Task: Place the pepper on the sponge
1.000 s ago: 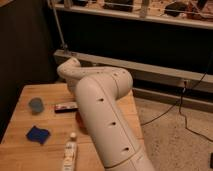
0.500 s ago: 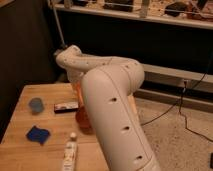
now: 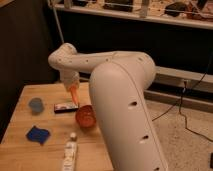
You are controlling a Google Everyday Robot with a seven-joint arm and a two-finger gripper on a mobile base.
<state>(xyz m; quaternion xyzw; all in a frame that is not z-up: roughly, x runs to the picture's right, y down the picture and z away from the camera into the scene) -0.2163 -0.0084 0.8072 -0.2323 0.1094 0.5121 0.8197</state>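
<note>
Since the last frame the arm [image 3: 120, 105] has swung toward the right of the picture, so its thick white link no longer covers the middle of the table [image 3: 20, 155]. The bowl [image 3: 86, 116], half hidden then, now shows whole. The bent joint at the upper left sits about where it was. The cup [image 3: 36, 105], sponge [image 3: 38, 134] and the rest of the table's things have not shifted.

The gripper [image 3: 73, 88] hangs below that joint, pointing down over the far middle of the table, and is clamped on the pepper [image 3: 75, 96]. The pepper dangles from it, tapered end down and clear of the wood. Its tip is just above the gap between a dark flat packet [image 3: 65, 107] and the bowl's rim.

The sponge lies flat near the table's front left edge as pictured, well apart from the pepper, with nothing on it. The pale blue cup stands behind it, near the packet's other end. A white tube [image 3: 70, 152] lies lengthwise in front of the bowl, cap toward it (this and the cup are the nearest clutter to the sponge, though neither touches it). The arm's big link fills the foreground and hides the table's right side. Behind, a metal shelf [image 3: 150, 15] crosses a dark wall, and a cable [image 3: 187, 107] trails on the speckled floor.
</note>
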